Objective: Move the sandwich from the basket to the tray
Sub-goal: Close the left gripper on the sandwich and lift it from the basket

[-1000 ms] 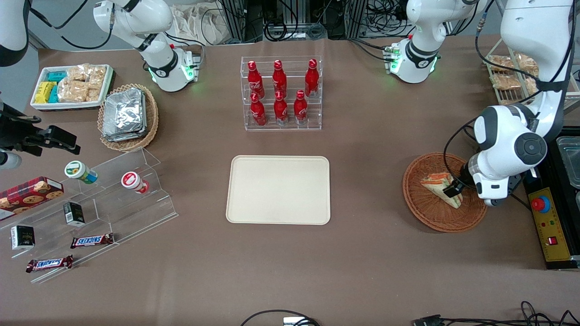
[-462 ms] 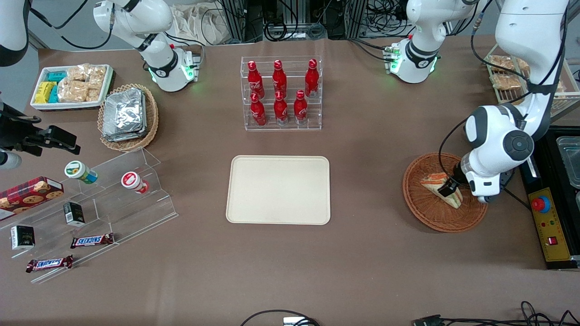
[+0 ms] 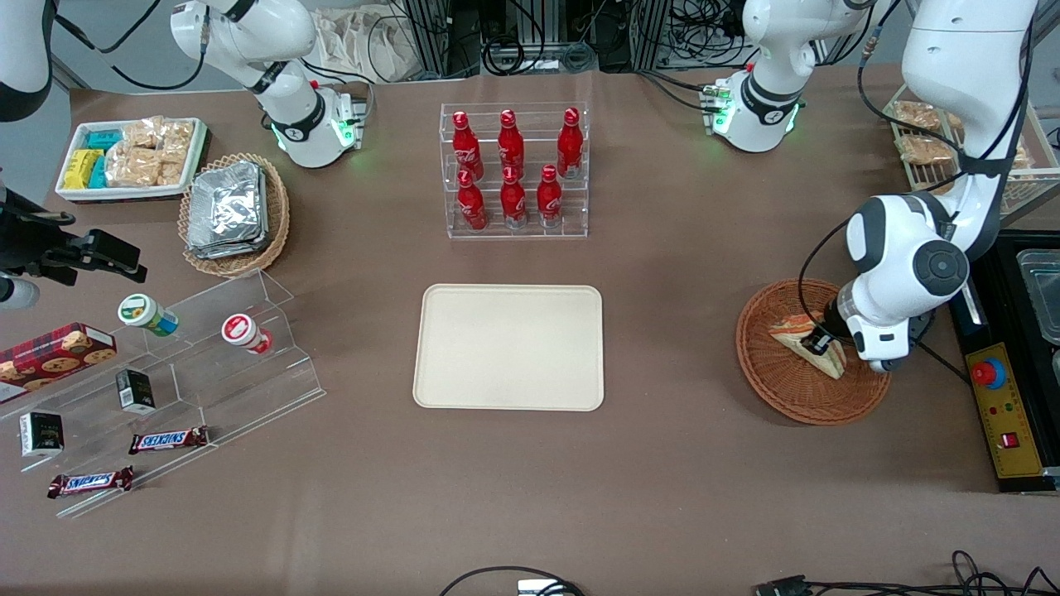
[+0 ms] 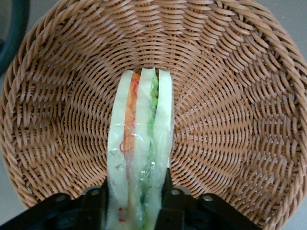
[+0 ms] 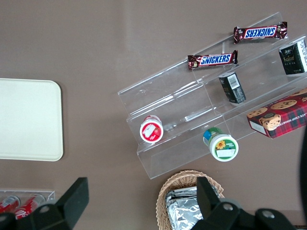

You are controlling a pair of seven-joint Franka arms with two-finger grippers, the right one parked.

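**A:** Where is the gripper (image 3: 821, 342) just now?

**B:** Down inside the basket (image 3: 774, 381), at the working arm's end of the table. Its two black fingers (image 4: 98, 206) press against the flat bread faces of the sandwich (image 3: 805, 341), one on each side, so it is clamped on the sandwich.

**A:** And how does the sandwich sit between them?

**B:** It stands on edge. In the left wrist view the sandwich (image 4: 139, 153) shows its cut side: pale bread slices with an orange layer and a green layer between them, under clear wrap. It runs out from the fingers toward the middle of the basket (image 4: 230, 110). Whether it touches the wicker floor I cannot tell.

**A:** Where is the tray from there?

**B:** The tray (image 3: 508, 347) lies well apart from the gripper, toward the parked arm's end, near the table's middle, with bare brown table (image 3: 671, 331) between it and the basket. The right wrist view catches only one end of the tray (image 5: 29, 120).
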